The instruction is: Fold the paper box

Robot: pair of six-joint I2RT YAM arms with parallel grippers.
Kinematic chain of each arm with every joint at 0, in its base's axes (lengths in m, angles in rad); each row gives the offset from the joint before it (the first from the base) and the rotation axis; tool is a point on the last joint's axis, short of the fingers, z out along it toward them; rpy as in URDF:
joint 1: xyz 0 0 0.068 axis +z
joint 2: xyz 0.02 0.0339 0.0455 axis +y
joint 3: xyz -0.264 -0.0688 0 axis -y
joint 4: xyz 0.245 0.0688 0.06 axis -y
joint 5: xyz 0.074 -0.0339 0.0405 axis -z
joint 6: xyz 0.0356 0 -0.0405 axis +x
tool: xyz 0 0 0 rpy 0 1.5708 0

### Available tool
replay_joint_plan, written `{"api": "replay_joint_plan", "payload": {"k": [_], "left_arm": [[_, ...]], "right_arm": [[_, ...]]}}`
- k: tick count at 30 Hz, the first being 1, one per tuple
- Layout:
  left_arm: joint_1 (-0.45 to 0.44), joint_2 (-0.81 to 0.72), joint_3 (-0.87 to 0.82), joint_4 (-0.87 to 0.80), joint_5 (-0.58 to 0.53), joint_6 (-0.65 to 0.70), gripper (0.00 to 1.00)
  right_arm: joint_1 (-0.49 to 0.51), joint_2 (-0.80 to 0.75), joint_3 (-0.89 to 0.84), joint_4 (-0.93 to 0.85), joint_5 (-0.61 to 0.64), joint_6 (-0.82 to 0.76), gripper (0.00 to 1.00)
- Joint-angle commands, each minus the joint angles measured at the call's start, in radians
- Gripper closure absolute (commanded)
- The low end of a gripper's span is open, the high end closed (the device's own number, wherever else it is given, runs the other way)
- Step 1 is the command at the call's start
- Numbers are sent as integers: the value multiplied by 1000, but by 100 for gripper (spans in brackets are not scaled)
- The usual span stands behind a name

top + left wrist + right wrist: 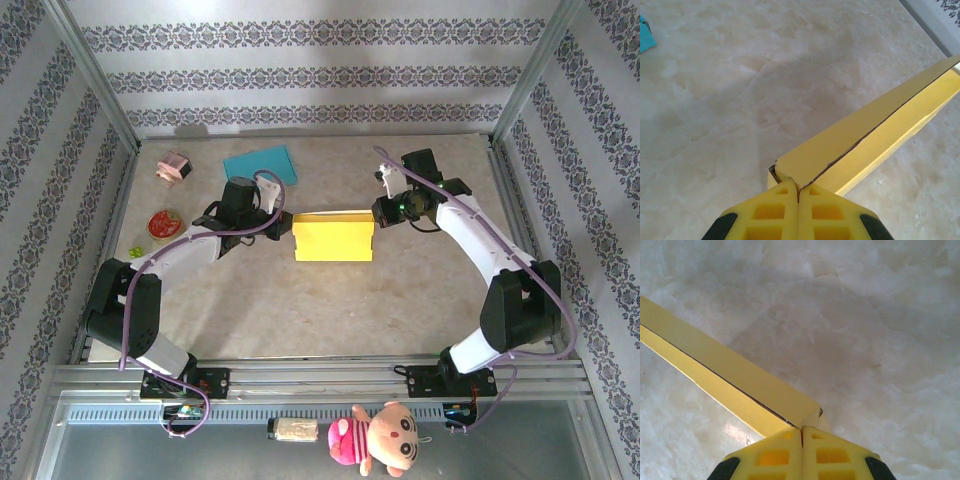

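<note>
The yellow paper box (333, 238) stands in the middle of the table, partly folded, with its far flap raised. My left gripper (283, 221) is shut on the box's upper left corner; in the left wrist view the yellow pads (782, 200) pinch the cardboard edge (805, 165), jaws pressed together. At the upper right corner my right gripper (377, 214) is shut on the flap. The right wrist view has its pads (785, 445) clamped on the box corner (795, 410), and the long box edge (700, 355) runs off to the left.
A teal sheet (260, 163) lies at the back left, a pink block (173, 167) further left, a red round object (163, 224) and a small green piece (135, 251) near the left rail. Metal frame rails (510, 200) border the table.
</note>
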Motion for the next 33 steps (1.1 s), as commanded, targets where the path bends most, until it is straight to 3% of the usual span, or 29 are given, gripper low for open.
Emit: {"api": "replay_joint_plan", "payload": {"k": [1, 10, 12, 13, 15, 20, 24, 27, 29, 33], "left_arm": [[-29, 57, -75, -241, -40, 44, 95], [-44, 26, -94, -195, -59, 55, 87], [-44, 20, -94, -196, -79, 54, 68], [-44, 13, -97, -191, -90, 47, 64], [-44, -9, -103, -168, -95, 24, 61], [-43, -111, -172, -11, -141, -176, 44], [-43, -166, -228, 110, -123, -302, 31], [-44, -169, -168, -54, -169, -378, 31], [-44, -174, -160, -116, -160, -454, 34], [-48, -208, -211, -108, -132, -618, 37]], "right_arm": [[0, 14, 61, -47, -22, 47, 100], [-5, 9, 60, 26, -140, 131, 100], [-3, 6, 54, 37, -148, 137, 100], [0, -1, 41, 51, -143, 135, 100], [9, -15, 9, 79, -109, 120, 100], [55, -40, -78, 123, 19, 58, 100], [65, -18, -96, 108, 30, 46, 100], [67, 4, -77, 41, 75, 71, 86], [68, 14, -83, 14, 81, 101, 62], [101, 69, -53, -120, -50, 98, 43]]}}
